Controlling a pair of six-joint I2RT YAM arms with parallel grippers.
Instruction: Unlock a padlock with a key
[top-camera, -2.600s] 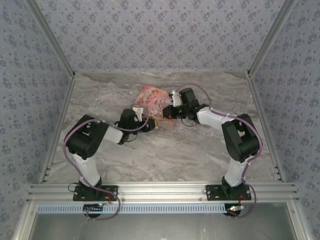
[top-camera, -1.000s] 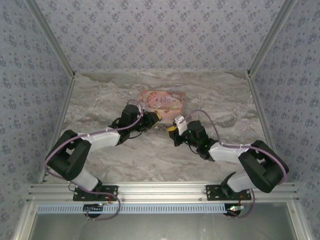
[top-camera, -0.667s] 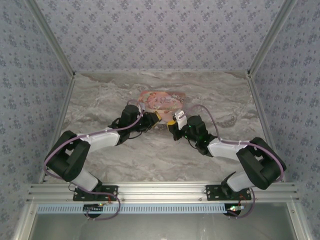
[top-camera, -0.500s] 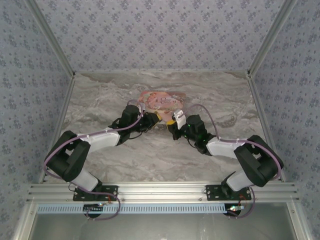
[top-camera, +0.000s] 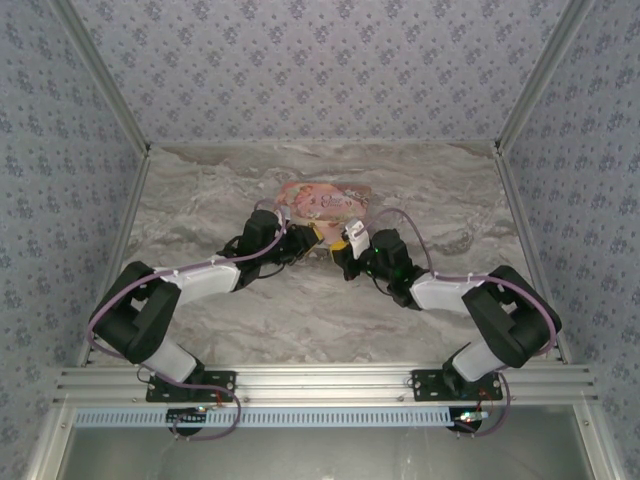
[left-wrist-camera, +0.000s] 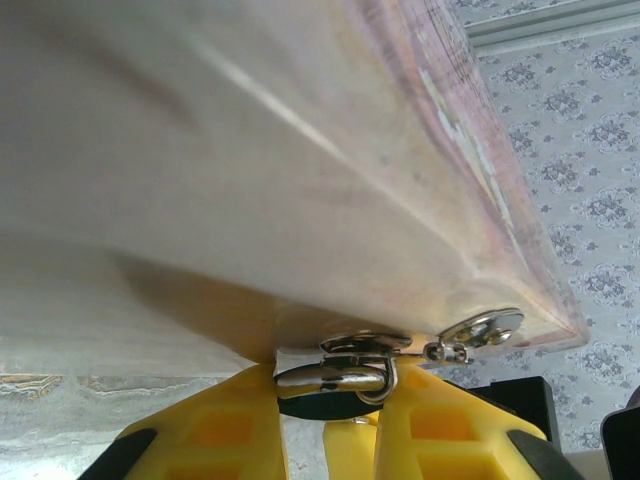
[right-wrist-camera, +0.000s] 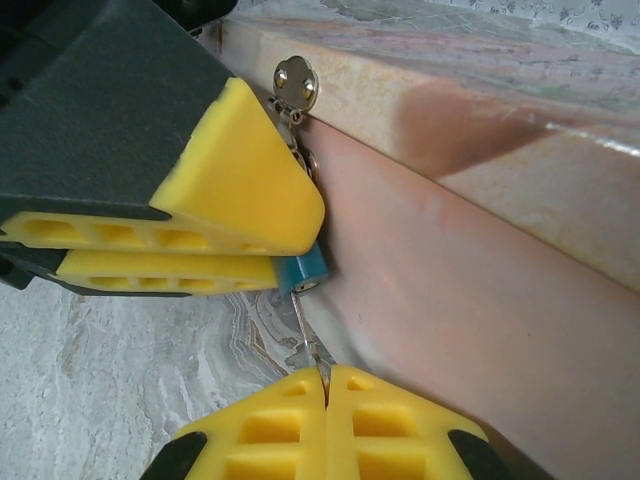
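Two tools meet at the near side of one pink box (top-camera: 322, 200). Each has two blocky yellow fingers with a soft, foam-like look and moulded slots, four fingers in all. The fingers of the right tool (right-wrist-camera: 322, 382) are pressed flat together. One thin silvery key (right-wrist-camera: 303, 335) stands up out of the seam between them, pinched there. The wedge-shaped fingers of the left tool (right-wrist-camera: 296, 252) are clamped on the padlock (right-wrist-camera: 306, 272). A small, square-cornered blue block of its body pokes out past the fingertips.

The key's upper end reaches the underside of that blue body. Whether it sits inside the keyhole cannot be told.

In the left wrist view, the padlock's shackle (left-wrist-camera: 335, 377) is a bent, polished metal loop between the two yellow fingers, just under the box's edge.

The padlock sits right beside the box's side wall, below one round metal plate (right-wrist-camera: 295, 82). That plate is shiny, has two rivets and is fixed near the box's edge. Small metal links run down from it behind the left tool's upper finger.

The box is smooth and straight-edged, pink fading to cream, with faint printed pictures on its lid. The tabletop (top-camera: 300, 310) is grey-white with marble veining.
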